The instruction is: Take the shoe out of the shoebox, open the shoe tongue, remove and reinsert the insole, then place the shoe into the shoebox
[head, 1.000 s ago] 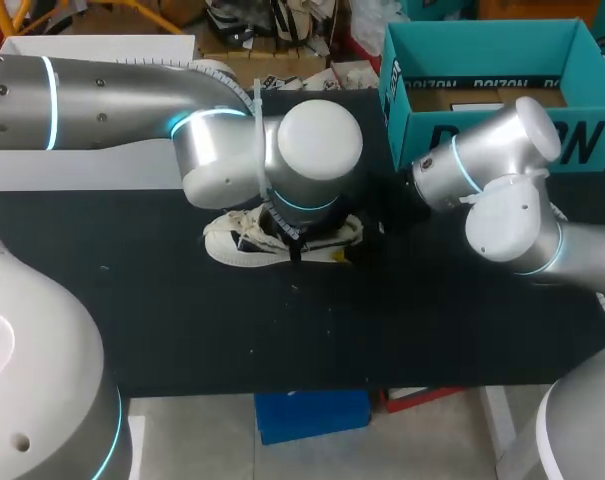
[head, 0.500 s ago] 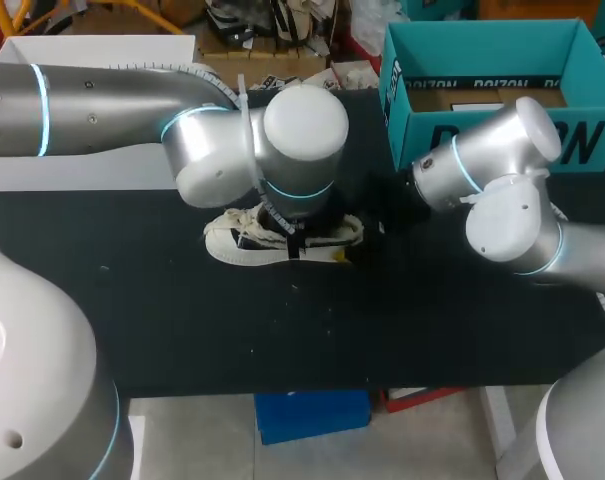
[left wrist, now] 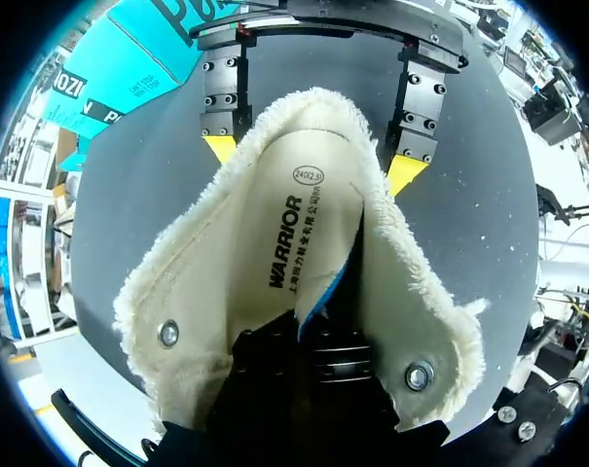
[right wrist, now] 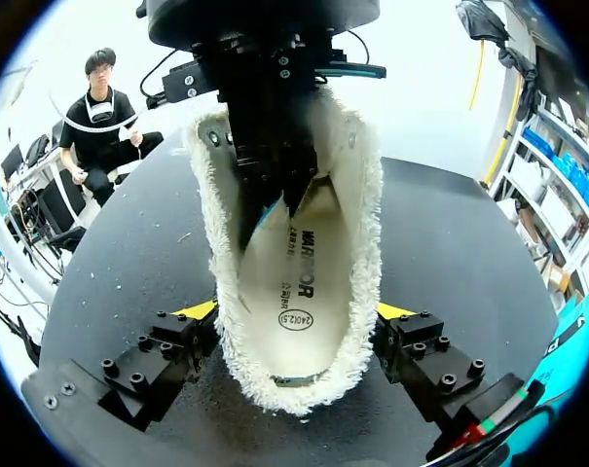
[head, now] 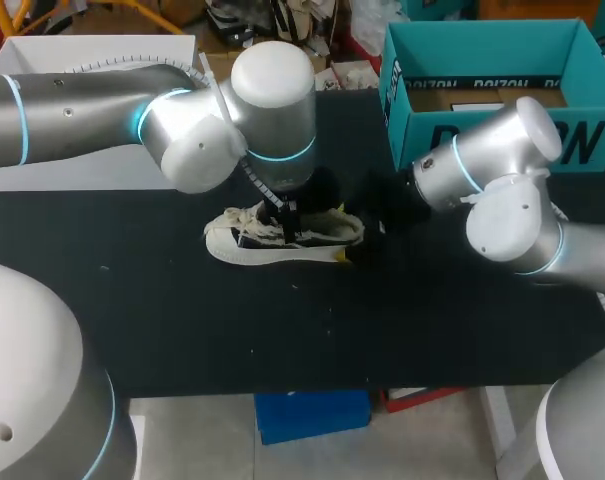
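A cream low shoe (head: 282,240) with a fleecy lining lies on its sole in the middle of the black table, toe to the left. My left gripper (head: 285,212) reaches down into its opening. In the left wrist view that gripper (left wrist: 318,326) is shut on the front of the white insole (left wrist: 294,219), whose blue underside is lifted at the fingers. My right gripper (right wrist: 296,316) straddles the heel, both yellow tips against the collar's sides. The left gripper (right wrist: 275,185) shows there pinching the insole (right wrist: 294,282). In the head view the right gripper shows dark against the black table.
The teal shoebox (head: 412,140) stands open at the back right, close behind my right arm. A white flat box (head: 52,170) lies at the back left. Bare black table (head: 312,330) stretches in front of the shoe.
My left gripper has shut on the insole inside the shoe, and its wrist has swung back and to the left. The shoe and my right arm have stayed put.
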Motion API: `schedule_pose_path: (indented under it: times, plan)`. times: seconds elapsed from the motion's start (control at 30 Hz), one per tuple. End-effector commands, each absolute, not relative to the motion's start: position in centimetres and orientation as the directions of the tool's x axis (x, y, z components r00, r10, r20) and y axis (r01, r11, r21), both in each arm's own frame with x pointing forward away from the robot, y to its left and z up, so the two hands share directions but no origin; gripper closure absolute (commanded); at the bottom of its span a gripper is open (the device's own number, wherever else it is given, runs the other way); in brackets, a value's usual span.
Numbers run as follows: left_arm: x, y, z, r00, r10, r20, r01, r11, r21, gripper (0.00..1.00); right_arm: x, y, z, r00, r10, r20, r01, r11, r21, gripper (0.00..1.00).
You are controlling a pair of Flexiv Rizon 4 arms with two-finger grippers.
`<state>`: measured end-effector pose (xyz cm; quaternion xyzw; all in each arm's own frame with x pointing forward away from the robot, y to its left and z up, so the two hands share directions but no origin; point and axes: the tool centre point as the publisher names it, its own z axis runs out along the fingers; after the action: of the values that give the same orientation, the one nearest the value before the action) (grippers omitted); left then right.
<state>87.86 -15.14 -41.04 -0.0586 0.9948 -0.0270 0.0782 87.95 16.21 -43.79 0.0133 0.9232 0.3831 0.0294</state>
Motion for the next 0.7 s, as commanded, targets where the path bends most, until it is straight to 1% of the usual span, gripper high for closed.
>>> schedule_pose_path:
  times: [0.03, 0.3, 0.7]
  plan:
    - [88.3, -14.6, -40.0, -0.982, -0.124, -0.14, -0.111, 0.989, -0.096, 1.0, 87.9, 16.2, -44.0, -0.998, 0.046, -0.044, 0.002, 0.708, 0.706, 1.0]
    - [88.4, -14.4, -39.3, -0.985, -0.149, -0.083, -0.135, 0.979, -0.153, 1.0, 87.9, 16.2, -44.0, -0.998, 0.046, -0.044, 0.002, 0.708, 0.706, 1.0]
    - [87.9, -14.3, -38.3, -0.988, -0.142, -0.062, -0.127, 0.971, -0.201, 1.0, 87.9, 16.2, -44.0, -0.998, 0.046, -0.044, 0.002, 0.708, 0.706, 1.0]
